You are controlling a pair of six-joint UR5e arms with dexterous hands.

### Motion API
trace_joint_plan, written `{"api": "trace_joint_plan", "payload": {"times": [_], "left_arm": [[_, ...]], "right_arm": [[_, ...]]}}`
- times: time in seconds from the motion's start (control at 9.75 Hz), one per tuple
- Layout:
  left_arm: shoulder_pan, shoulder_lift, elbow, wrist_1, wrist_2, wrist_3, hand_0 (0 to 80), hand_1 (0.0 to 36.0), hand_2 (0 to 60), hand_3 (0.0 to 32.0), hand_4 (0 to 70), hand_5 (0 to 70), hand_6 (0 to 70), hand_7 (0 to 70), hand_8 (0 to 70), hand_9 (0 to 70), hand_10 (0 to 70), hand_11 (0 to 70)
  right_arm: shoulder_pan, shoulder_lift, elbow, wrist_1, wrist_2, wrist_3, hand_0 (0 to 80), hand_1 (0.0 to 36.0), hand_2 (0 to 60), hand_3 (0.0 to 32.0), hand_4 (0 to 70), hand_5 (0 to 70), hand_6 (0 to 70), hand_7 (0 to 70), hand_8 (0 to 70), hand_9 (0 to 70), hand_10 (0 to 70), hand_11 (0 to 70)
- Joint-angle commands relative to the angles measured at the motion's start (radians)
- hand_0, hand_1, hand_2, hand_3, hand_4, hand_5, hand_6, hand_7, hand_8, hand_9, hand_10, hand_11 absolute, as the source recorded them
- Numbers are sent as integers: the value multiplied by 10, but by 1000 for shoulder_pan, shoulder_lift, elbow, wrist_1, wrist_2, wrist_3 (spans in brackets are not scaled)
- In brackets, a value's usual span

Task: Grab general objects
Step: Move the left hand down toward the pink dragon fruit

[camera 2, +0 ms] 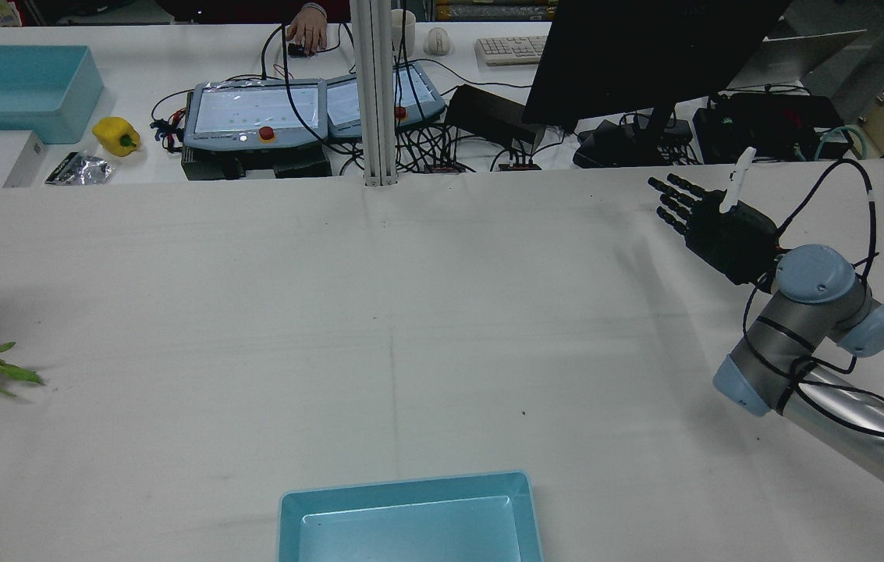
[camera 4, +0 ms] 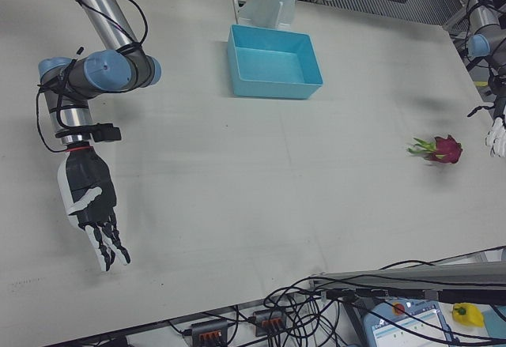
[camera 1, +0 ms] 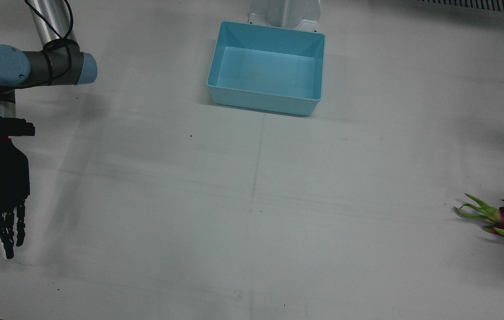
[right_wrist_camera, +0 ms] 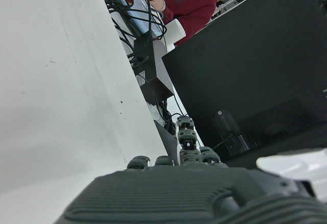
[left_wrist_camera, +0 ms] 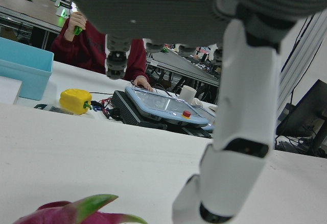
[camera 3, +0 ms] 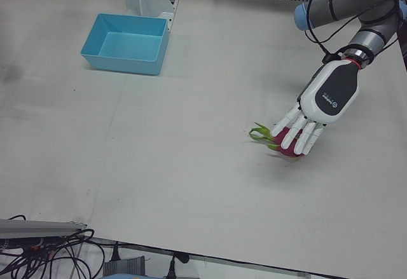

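Left hand [camera 3: 321, 104] hovers open over the dragon fruit [camera 3: 287, 145] near the table's left edge, holding nothing; I'd centre on the body, not the leaves, before closing.

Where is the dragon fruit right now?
The dragon fruit lies on the table's left half, far from the blue bin, under the left hand, whose spread fingers hover over it.

My right hand [right_wrist_camera: 189, 193] low at 6 o'clock, fingers [right_wrist_camera: 186, 137] extended — black monitor [right_wrist_camera: 245, 66] at 3, white table [right_wrist_camera: 56, 96] at 9.
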State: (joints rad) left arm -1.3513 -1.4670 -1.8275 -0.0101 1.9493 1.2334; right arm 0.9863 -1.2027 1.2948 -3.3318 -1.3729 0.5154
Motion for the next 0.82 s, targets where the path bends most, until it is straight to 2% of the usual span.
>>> {"api": "trace_joint_plan", "payload": {"times": [0.0,0.1,0.31,0.41,0.51,0.62,0.72], "left_arm": [[56,-6,27,-1,-6,-3,401,20,0,158,0,0,0,0,0,0,0,0],[89,-7,31,12,-12,-2,390,0,0,188,0,0,0,0,0,0,0,0],[103,-27,40,29,-26,0,404,0,0,214,0,0,0,0,0,0,0,0],[103,-29,45,21,-36,1,405,11,0,226,0,0,0,0,0,0,0,0],[103,-29,44,25,-93,20,418,25,0,224,0,0,0,0,0,0,0,0],[101,-27,45,39,-145,62,424,4,0,226,0,0,0,0,0,0,0,0],[101,-27,45,57,-167,99,429,2,0,238,0,0,0,0,0,0,0,0]], "right_arm": [[0,0,1,0,0,0,0,0,0,0,0,0,0,0,0,0,0,0],[0,0,0,0,0,0,0,0,0,0,0,0,0,0,0,0,0,0],[0,0,0,0,0,0,0,0,0,0,0,0,0,0,0,0,0,0],[0,0,0,0,0,0,0,0,0,0,0,0,0,0,0,0,0,0],[0,0,0,0,0,0,0,0,0,0,0,0,0,0,0,0,0,0],[0,0,1,0,0,0,0,0,0,0,0,0,0,0,0,0,0,0],[0,0,0,0,0,0,0,0,0,0,0,0,0,0,0,0,0,0]]}}
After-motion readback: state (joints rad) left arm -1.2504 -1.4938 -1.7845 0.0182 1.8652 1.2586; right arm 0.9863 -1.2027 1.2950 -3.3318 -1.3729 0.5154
